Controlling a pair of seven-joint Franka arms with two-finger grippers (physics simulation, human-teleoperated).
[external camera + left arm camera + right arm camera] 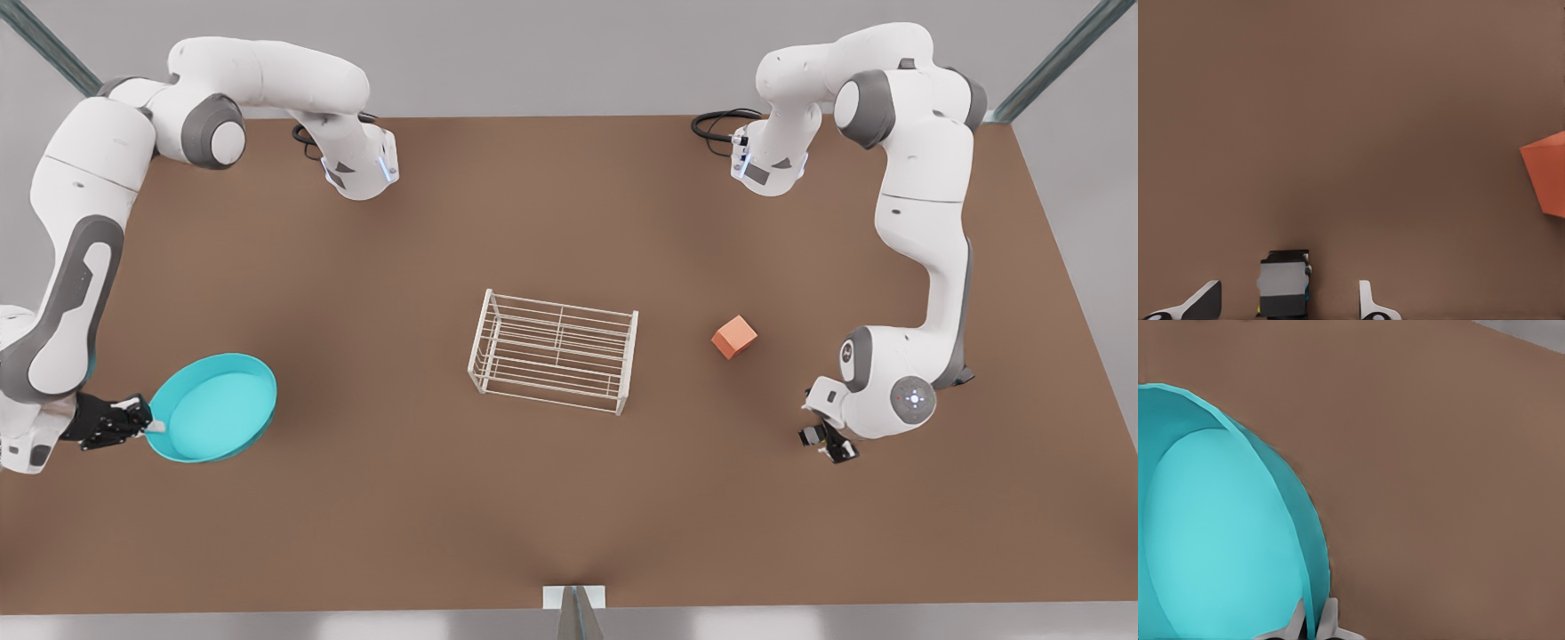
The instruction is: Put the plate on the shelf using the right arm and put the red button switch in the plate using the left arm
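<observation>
Clearly the right pincer, at the front view's left, pinches the rim of the plate, one finger inside the wall and one outside; an edge grip suits a shallow dish with nothing else to seize. I judge the plate to be lifted or tipped off the tabletop, though its height is hard to tell. The shelf stands mid-tabletop, well apart from the plate, its barred top bare, and the stretch between them is open, so a sideways carry looks unobstructed. The plate seems about as wide as the shelf is deep, so centring will matter.

At the front view's right, the left pincer hangs low with its fingers spread either side of a small dark and grey box, apparently the switch, not yet closed on it; its cap colour cannot be seen. An orange cube sits nearby, clear of the fingers.
</observation>
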